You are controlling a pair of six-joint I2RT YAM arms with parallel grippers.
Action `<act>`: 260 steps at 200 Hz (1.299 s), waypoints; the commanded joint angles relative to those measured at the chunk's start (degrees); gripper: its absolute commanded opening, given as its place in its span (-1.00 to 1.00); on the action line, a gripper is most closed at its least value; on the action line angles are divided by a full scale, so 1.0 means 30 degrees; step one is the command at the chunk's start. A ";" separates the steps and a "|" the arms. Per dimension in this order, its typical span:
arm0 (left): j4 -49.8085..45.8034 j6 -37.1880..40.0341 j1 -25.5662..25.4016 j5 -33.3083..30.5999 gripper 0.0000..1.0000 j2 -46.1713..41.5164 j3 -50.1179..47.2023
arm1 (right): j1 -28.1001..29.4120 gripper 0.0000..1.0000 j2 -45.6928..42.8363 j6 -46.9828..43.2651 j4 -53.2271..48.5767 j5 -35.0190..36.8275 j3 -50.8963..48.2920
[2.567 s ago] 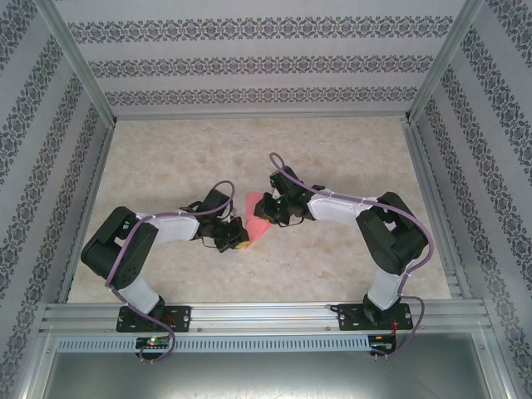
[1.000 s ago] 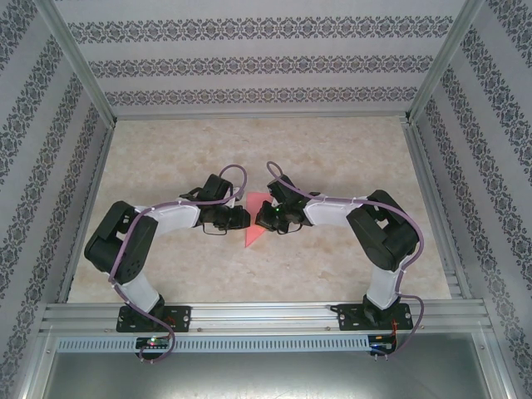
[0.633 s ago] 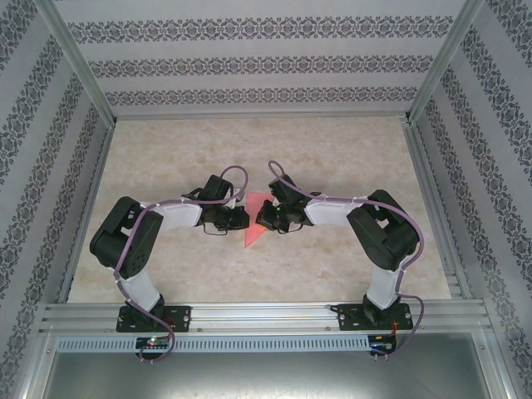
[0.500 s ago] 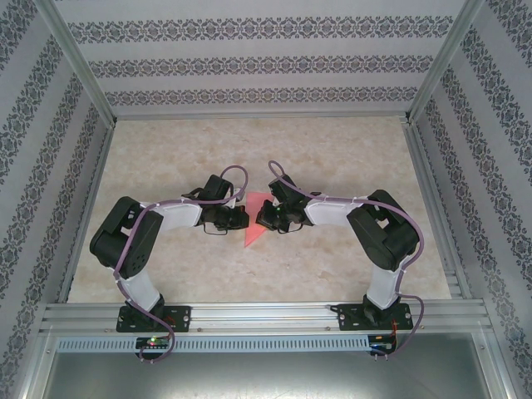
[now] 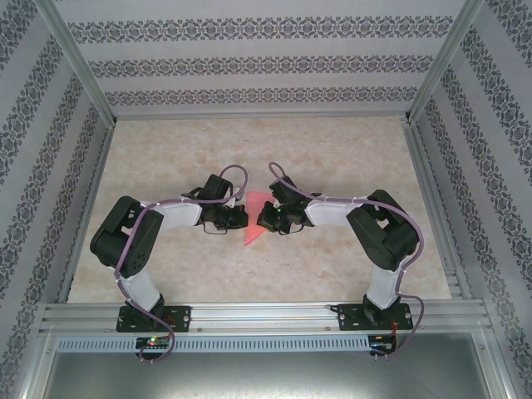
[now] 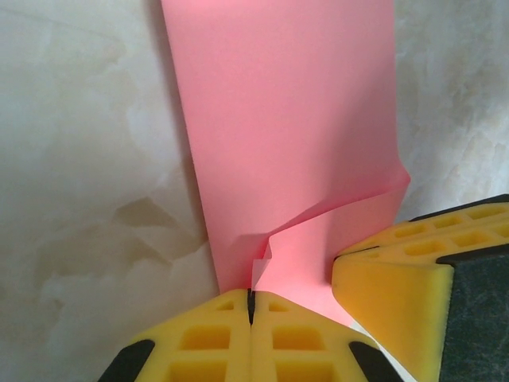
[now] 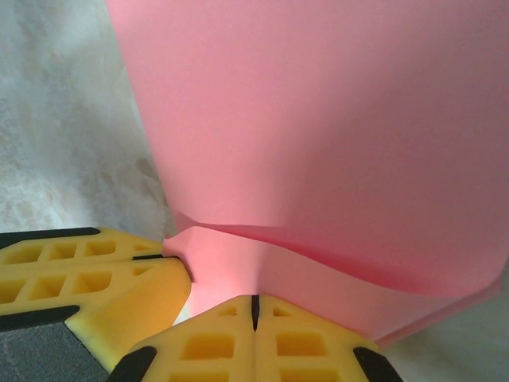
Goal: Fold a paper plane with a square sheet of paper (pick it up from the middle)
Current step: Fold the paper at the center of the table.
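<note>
Holding at mid-tabletop (image 5: 349, 166): left hand (image 5: 238, 218) and right hand (image 5: 265, 219) face each other, tips nearly meeting. Each is clenched on one side of the paper (image 5: 253, 234).

Key relation: the paper is a narrow wedge with its long axis running far-to-near. The wide end points away from my bases; the point comes toward them, a touch left. Both hands sit about midway along that axis, one per side, so neither is nearer. My read is that the next move works across that line, bringing the two sides together or pressing them flat along it.

Left wrist view: my fingers (image 6: 215, 350) are shut flat with the paper edge caught in the seam. There's a small buckle (image 6: 274, 243) just above it, and the right hand's finger sits just beside, at right. Right wrist view: seam shut on the paper too, with a soft fold running across the paper above it.

Can't make out:
- the layer count
- whether the centre crease is straight
- whether the paper is lifted or lying flat
- the stretch under my hands from above
</note>
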 commanded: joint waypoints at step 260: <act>0.1201 -0.6191 -0.1402 0.1170 -0.78 -0.2900 -0.2063 | 0.0042 -0.95 0.0446 0.0204 -0.0203 0.0599 -0.1015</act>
